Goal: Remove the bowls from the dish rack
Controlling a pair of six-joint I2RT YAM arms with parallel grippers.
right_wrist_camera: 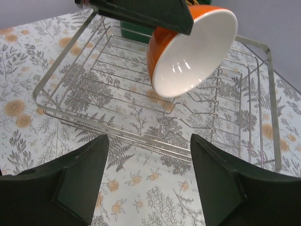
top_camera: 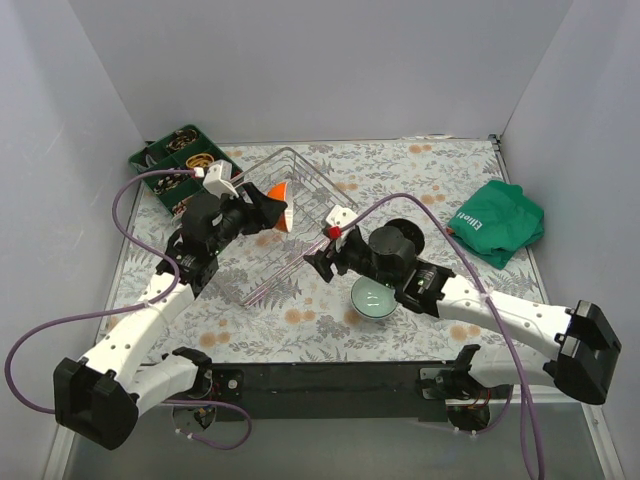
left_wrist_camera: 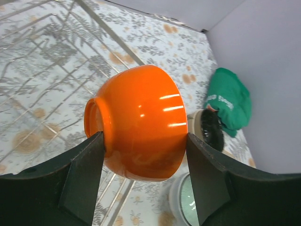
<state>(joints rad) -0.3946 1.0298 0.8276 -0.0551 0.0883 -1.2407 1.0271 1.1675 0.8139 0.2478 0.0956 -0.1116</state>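
While left gripper (left_wrist_camera: 143, 143) clasps orange bowl (left_wrist_camera: 141, 113) — right gripper (right_wrist_camera: 149, 143) gapes

Bright, even, diffuse light from overhead in all three views.

Top view: sharp. Shadows under the arms on the desk (top_camera: 300, 325) are faint and soft-edged.

Left wrist view: orange bowl (left_wrist_camera: 141, 127) carries short white glare streaks at centre right. Left gripper (left_wrist_camera: 143, 141) is near-black with little detail, slightly soft along the bottom edge.

Right wrist view: small glints inside the bowl. Right gripper (right_wrist_camera: 149, 141) is likewise dark. Dish rack (right_wrist_camera: 141, 94) wires bow toward the frame edges.
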